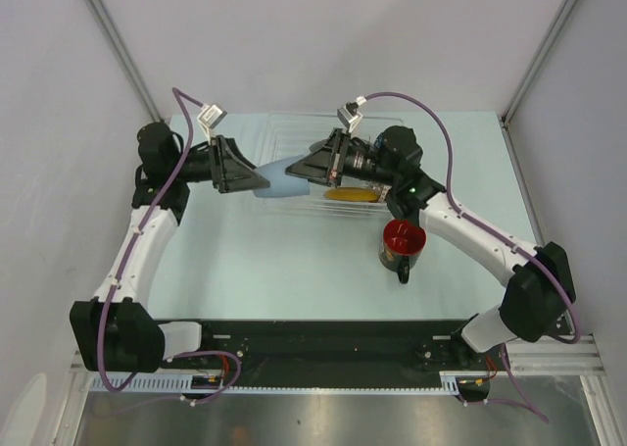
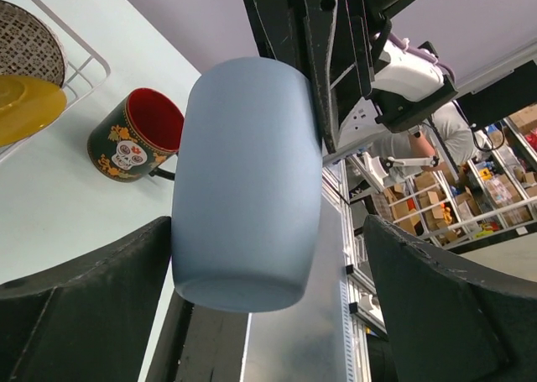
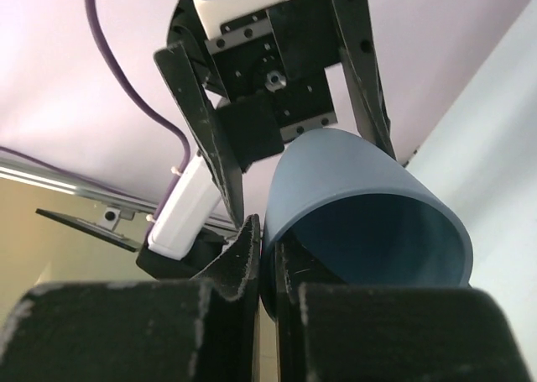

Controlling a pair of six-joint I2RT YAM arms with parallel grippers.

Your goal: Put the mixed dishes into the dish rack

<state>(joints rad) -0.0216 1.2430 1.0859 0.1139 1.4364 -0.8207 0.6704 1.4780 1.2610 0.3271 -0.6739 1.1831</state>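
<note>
**Surface and room.** One pale blue-green table (image 1: 255, 260), boxed in by plain grey-white walls (image 1: 323, 34) with metal corner rails. The left wrist view shows shelving with cardboard boxes (image 2: 470, 206) beyond the table edge.

**Markings.** The mug bears a white skull and orange flower pattern on its dark outside.

**Count.**
- Rack (image 1: 294, 127), clear plastic: one, at 12 o'clock on the table.
- Plates: two, both inside the rack at its near wall. One is yellow plate (image 1: 353, 195) and one is dark patterned plate (image 2: 29, 50).
- Mug (image 1: 403, 240), red inside: one. It stands upright on the bare table at 5 o'clock from the yellow plate, outside the rack.
- Cup (image 2: 247, 180), pale blue with no handle: one. It is held off the table at 9 o'clock from the yellow plate, lying sideways between the two grippers.
- Arms: two.

**Fingers.** The right gripper (image 3: 262, 235) is pinched tight on the cup's rim wall. The left gripper (image 1: 260, 179) is spread wide, one finger on each side of the cup's base end. Whether they touch it cannot be told.
</note>
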